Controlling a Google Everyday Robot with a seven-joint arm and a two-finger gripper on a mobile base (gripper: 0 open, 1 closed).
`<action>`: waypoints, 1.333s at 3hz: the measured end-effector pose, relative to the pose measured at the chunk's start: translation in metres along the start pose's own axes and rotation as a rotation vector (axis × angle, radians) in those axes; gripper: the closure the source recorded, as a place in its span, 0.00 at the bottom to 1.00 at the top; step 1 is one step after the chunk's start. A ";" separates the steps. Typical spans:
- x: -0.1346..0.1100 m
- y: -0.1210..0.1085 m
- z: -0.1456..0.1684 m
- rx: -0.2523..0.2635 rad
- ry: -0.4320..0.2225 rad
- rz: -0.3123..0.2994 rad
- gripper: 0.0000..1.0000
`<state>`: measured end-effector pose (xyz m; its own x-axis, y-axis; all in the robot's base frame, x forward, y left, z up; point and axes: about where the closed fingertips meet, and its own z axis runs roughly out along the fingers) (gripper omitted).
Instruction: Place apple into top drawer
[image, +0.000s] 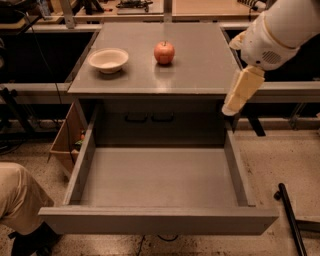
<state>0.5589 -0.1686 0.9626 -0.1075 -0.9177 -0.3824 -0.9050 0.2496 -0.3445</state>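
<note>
The red-orange apple (164, 52) stands upright on the flat grey cabinet top (200, 65), near its middle back. The top drawer (160, 177) is pulled fully out below, with its grey bottom bare. My gripper (232, 104) hangs from the white arm at the right. It points down just off the cabinet top's front right corner, above the drawer's right wall. It is to the right of the apple and nearer the front, and holds nothing that I can see.
A cream-white bowl (108, 60) sits on the cabinet top left of the apple. A cardboard box (65, 140) stands on the floor left of the drawer. A person's leg (20, 200) is at the lower left. A black pole (292, 220) lies on the floor at the right.
</note>
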 end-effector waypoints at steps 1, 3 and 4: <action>-0.040 -0.061 0.069 -0.004 -0.130 0.044 0.00; -0.067 -0.102 0.108 0.003 -0.213 0.078 0.00; -0.071 -0.110 0.123 0.025 -0.273 0.143 0.00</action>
<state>0.7167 -0.0926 0.9220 -0.1153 -0.7570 -0.6432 -0.8779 0.3806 -0.2906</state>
